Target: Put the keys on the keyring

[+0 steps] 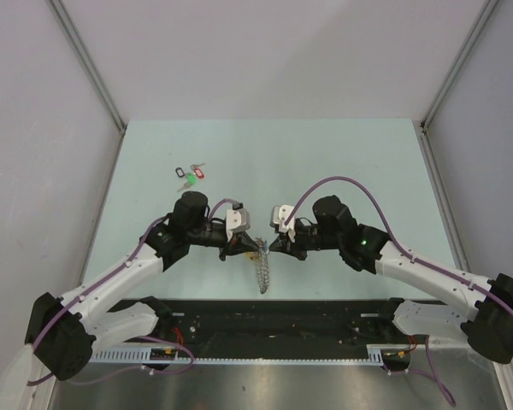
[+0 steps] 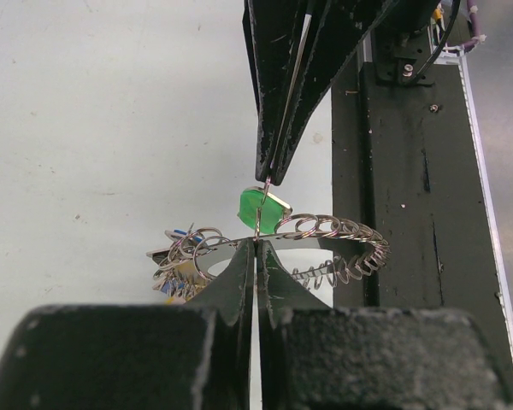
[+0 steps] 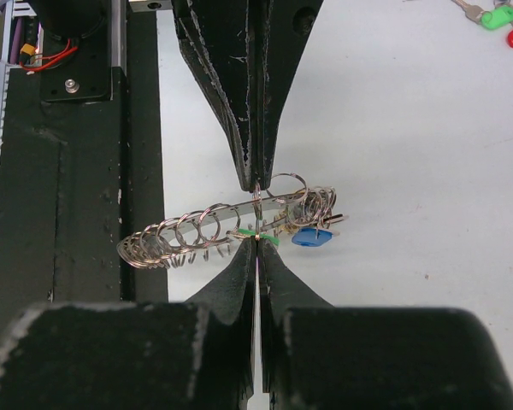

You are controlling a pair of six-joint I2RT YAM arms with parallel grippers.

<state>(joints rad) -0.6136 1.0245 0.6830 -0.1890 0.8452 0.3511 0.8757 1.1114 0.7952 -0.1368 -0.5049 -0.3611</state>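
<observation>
Left claw [image 2: 255, 245] grips the keyring [image 2: 352, 233], right claw [image 3: 256, 240] closed against it

- The keyring [image 3: 197, 231] is bare coiled wire, bright and shiny metal.
- The green tag [image 2: 261, 207] and the blue tag [image 3: 310, 237] look like smooth, glossy plastic.
- The left gripper [image 2: 256, 248] has matt black fingers [image 2: 231, 286], possibly plastic, scuffed pale along the edges.
- The table [image 2: 85, 128] is pale, matt and smooth.

place: lab | cues: grey panel walls [image 1: 34, 102], metal frame [image 1: 90, 64], pale-green table [image 1: 342, 162]
</observation>
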